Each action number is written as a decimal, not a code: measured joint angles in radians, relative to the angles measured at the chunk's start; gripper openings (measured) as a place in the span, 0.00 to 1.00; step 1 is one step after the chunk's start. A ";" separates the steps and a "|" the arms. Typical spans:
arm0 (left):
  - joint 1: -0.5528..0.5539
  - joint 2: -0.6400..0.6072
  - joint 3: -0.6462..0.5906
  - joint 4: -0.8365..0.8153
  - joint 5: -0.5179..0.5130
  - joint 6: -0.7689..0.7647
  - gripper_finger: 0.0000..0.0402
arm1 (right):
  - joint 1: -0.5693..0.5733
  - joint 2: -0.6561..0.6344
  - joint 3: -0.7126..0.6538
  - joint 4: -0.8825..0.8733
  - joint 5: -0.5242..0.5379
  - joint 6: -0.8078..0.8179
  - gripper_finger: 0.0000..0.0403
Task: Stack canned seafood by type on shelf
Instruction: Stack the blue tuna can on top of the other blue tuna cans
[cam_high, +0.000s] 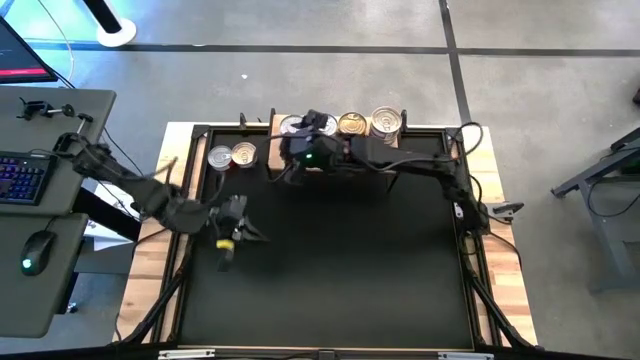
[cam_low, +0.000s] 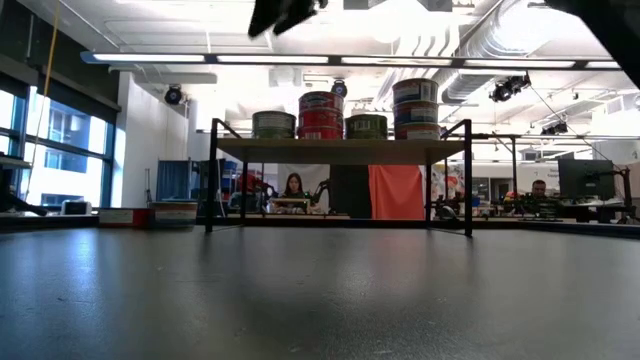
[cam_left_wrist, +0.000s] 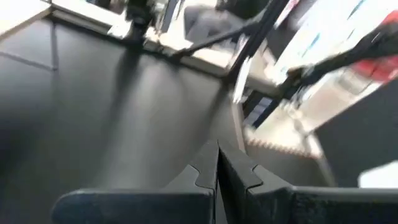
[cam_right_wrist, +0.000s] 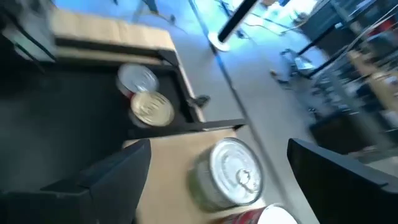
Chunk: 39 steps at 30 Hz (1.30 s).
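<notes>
R gripper (cam_right_wrist: 217, 168): fingers spread wide, holding nothing, over shelf's (cam_high: 425, 133) left part.
Silver-lid tin (cam_right_wrist: 229, 171): on shelf, between R fingers, lid up, just beyond tips.
Floor tins (cam_high: 232, 155): 2 on mat, left of shelf, nearer L arm.
L gripper (cam_left_wrist: 216, 163): fingers pressed together, empty, high over mat.

Shelf (cam_low: 340, 151): light wood board on thin black legs, level, at the mat's far edge. On it, low view, left to right: single green-label tin (cam_low: 273, 124), red-label stack of two (cam_low: 321, 114), single green tin (cam_low: 366, 126), taller stack (cam_low: 415, 109). All upright. Two more tins, silver lid (cam_high: 220, 157) and gold lid (cam_high: 243, 154), sit touching just left of the shelf.
</notes>
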 joint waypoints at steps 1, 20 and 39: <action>0.028 0.001 0.040 -0.078 0.031 0.015 0.00 | 0.003 -0.017 0.000 -0.013 -0.022 0.036 0.92; 1.003 0.176 0.099 -0.915 0.115 0.783 0.00 | 0.241 -0.186 -0.013 -0.584 -0.168 0.588 0.92; 1.244 0.340 -0.190 -0.293 0.029 1.189 0.00 | 0.534 -0.188 -0.080 -0.767 0.059 0.943 0.92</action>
